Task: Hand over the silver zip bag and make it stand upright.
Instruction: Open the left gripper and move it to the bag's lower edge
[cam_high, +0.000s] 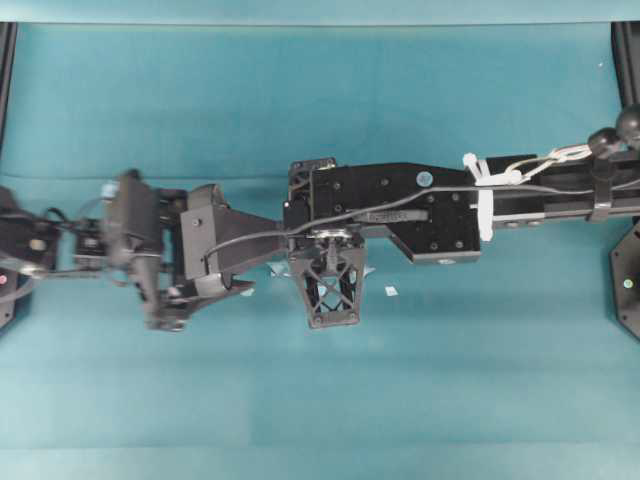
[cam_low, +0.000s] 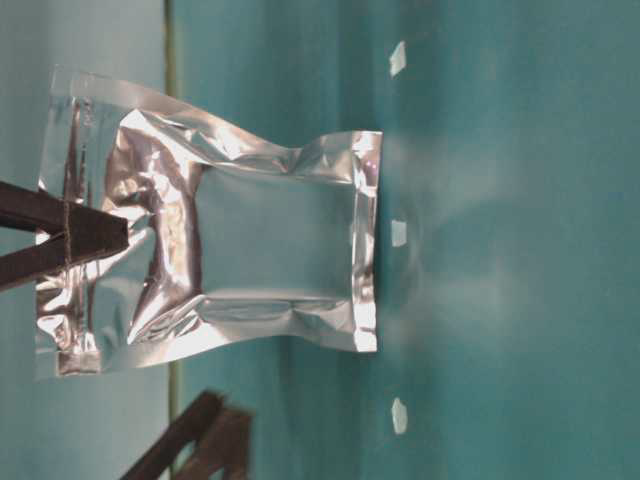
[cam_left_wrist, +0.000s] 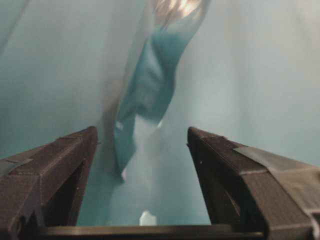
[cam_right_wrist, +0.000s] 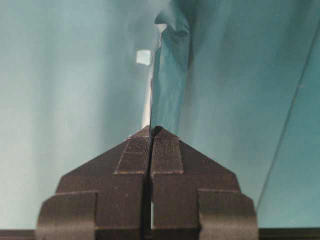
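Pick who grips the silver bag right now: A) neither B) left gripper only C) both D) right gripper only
D: in the right wrist view the right gripper is shut on the edge of the silver bag, while in the left wrist view the left gripper is wide open with the bag ahead of it, untouched.

You had the silver zip bag (cam_low: 215, 235) filling the middle of the table-level view, which was turned sideways so the teal table (cam_low: 520, 300) lay to the right. The bag's crinkled bottom seal met the table. The right gripper (cam_low: 95, 238) was pinched shut on the bag near its zip end. Three small white scraps (cam_low: 398, 232) lay on the table. A second dark gripper part (cam_low: 200, 440) showed at the lower edge, apart from the bag.
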